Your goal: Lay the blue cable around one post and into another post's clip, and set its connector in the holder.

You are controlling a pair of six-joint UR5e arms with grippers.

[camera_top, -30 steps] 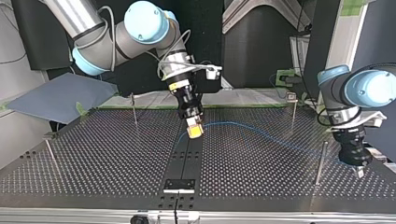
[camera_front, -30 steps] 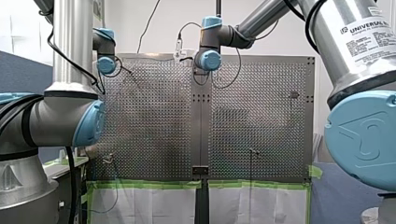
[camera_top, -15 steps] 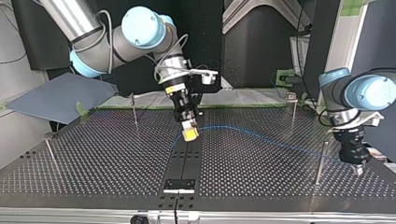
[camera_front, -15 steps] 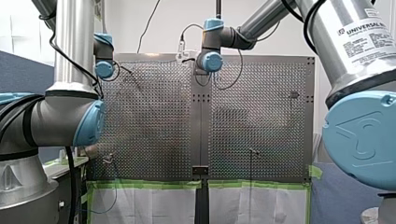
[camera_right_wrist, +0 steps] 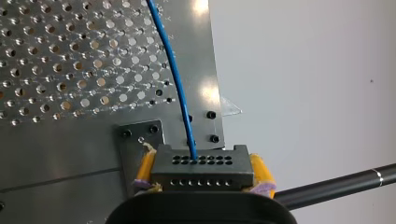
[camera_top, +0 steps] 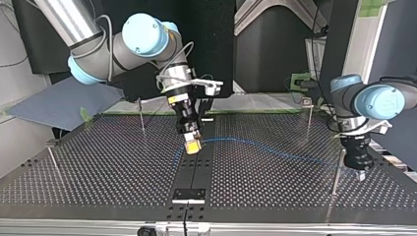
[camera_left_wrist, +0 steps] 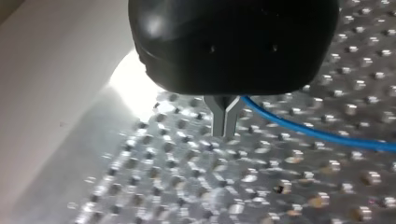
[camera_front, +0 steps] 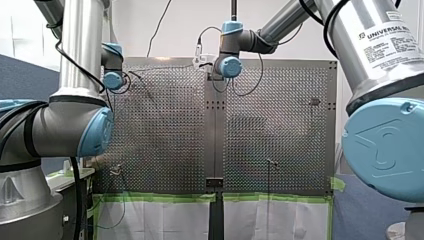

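Front view: the bench stands behind both arms. I cannot see the cable or either end effector here.

Top view: my right end effector hangs over the middle of the bench. The blue cable runs from it toward 3 o'clock to my left end effector. On the way it passes close by a post. What looks like the holder waits at 6 o'clock. If the arms pull too far apart, the cable could go tight and slip out. It could also catch on the wrong post.

Left wrist view: the metal fingers are pressed together. The cable comes out right beside them, so I think they pinch its end.

Right wrist view: the yellow pads squeeze the dark connector. The cable runs out ahead of it. If the connector tilts, it may miss the holder.
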